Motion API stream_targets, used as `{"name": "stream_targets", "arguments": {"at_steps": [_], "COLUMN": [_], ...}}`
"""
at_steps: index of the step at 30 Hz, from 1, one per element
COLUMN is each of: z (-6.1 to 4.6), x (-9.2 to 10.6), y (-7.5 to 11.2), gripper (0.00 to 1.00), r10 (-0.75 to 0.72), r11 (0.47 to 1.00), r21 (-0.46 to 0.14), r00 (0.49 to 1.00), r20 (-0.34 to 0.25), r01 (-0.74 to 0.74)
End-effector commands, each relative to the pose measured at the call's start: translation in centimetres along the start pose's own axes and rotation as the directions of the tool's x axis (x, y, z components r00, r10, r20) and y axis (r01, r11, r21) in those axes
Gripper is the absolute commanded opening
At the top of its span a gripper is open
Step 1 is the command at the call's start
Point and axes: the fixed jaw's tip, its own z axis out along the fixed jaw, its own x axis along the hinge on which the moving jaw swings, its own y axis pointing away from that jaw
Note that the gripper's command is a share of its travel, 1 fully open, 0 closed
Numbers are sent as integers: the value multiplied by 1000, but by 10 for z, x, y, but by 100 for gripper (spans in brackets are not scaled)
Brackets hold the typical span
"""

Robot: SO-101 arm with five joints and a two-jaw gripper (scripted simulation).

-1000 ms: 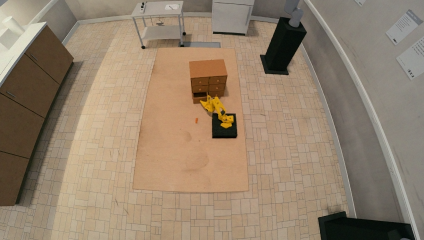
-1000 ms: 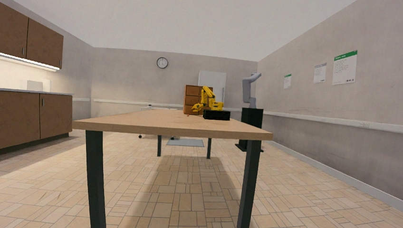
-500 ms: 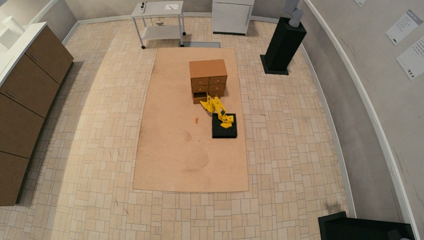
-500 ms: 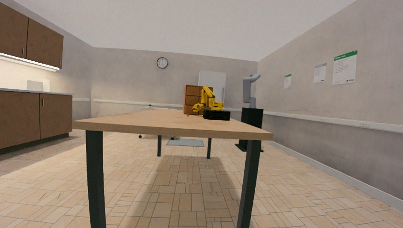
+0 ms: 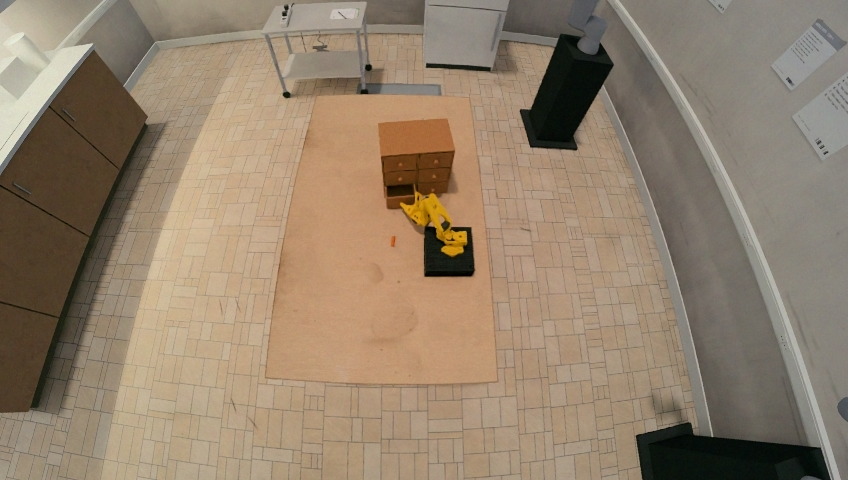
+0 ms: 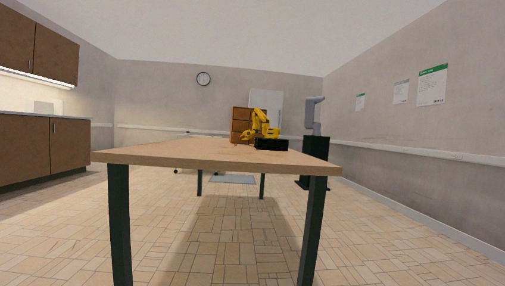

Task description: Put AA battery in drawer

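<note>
A small brown drawer cabinet point(image 5: 416, 152) with two columns of three drawers stands on the table. Its bottom left drawer point(image 5: 399, 195) is pulled partly out; what it holds is too small to tell. The other drawers look shut. My yellow arm reaches from its black base point(image 5: 448, 252) to that drawer's front. My gripper point(image 5: 407, 207) is shut on the drawer's knob, low near the table top. In the side view my gripper point(image 6: 245, 134) sits in front of the cabinet point(image 6: 238, 119). The orange AA battery point(image 5: 392, 240) lies on the table, left of the base and apart from my gripper.
The table's right edge runs close to the black base. A black pedestal point(image 5: 565, 92) with a grey arm stands on the floor beyond the table's far right. A white cart point(image 5: 318, 44) stands behind the table.
</note>
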Motion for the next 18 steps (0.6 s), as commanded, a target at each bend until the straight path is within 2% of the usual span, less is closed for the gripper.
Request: {"name": "stream_targets", "arguments": {"at_steps": [1,18], "z": [-2,-4], "x": [7,8], "y": [3,3], "gripper": [0,0], "r10": [-2,-4], "r11": [1000,1000], "r21": [-11,-14], "r00": [1000,1000], "r20": [-24,-29], "r01": [2,3]}}
